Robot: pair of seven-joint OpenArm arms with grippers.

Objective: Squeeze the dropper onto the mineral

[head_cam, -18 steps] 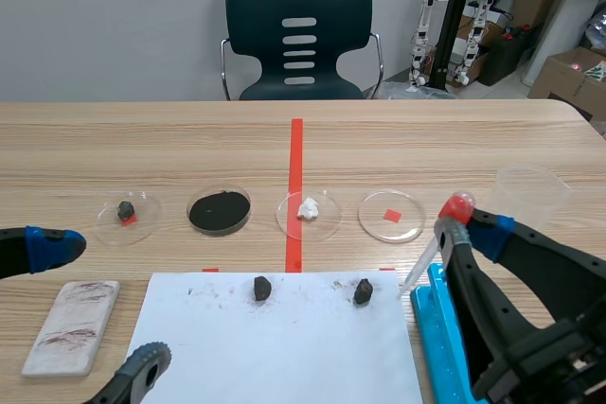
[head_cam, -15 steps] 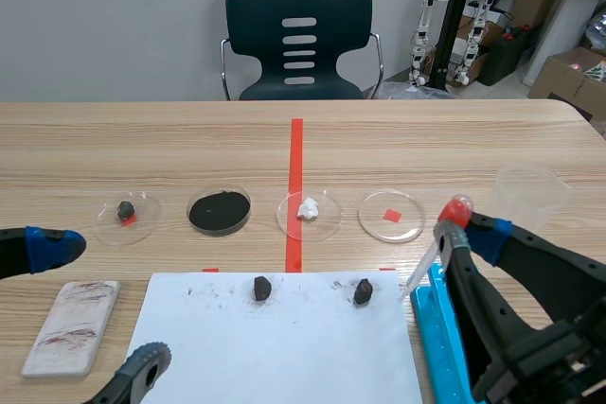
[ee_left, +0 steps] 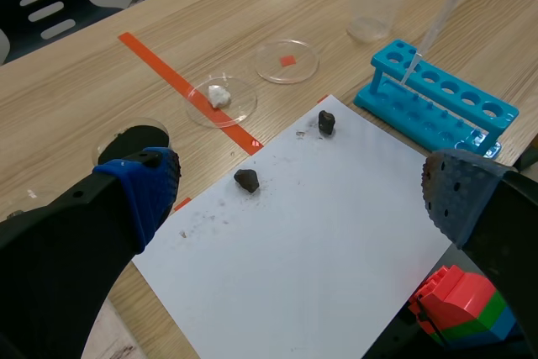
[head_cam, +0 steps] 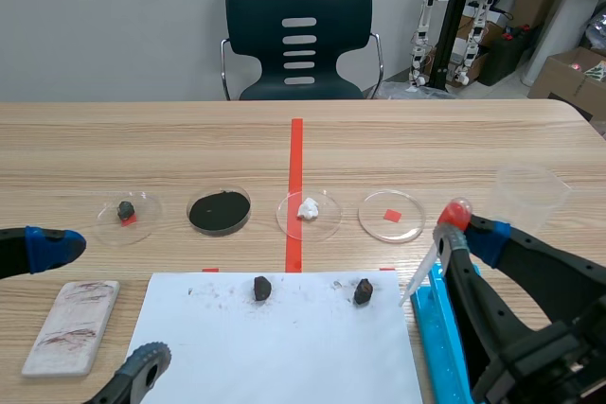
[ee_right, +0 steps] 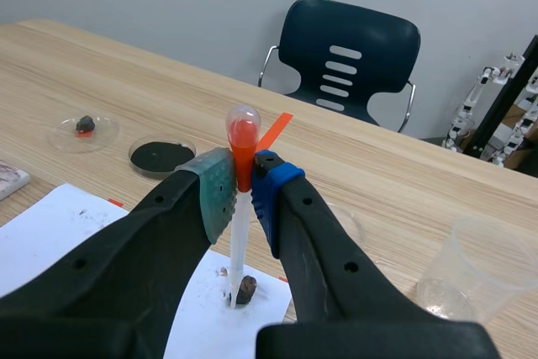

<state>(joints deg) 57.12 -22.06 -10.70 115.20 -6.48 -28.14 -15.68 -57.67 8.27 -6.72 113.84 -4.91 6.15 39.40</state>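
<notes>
Dropper check: the clear plastic dropper with the red bulb (head_cam: 423, 270) hangs tilted at the right side of the table. The right gripper (head_cam: 457, 231) pinches it at the neck just under the bulb. Its tip sits just right of the small dark lumpy mineral (head_cam: 363, 291), the right-hand one of two on the white paper sheet (head_cam: 284, 357), and pretty much over the sheet's right edge.

My worry is that a squeeze from here lands the drop on the paper, or on the blue plastic tube rack (head_cam: 431, 333) just beside it, instead of on the rock. The pads also bite so low on the bulb that pressing harder might barely push anything out, or the dropper could slip.

The left gripper (ee_left: 298, 195) is spread wide and holds nothing, over the white tile just left of the sheet.

Compared to half a second ago, the dropper and its gripper sit a touch lower and nearer. The rocks and rack haven't budged.
</notes>
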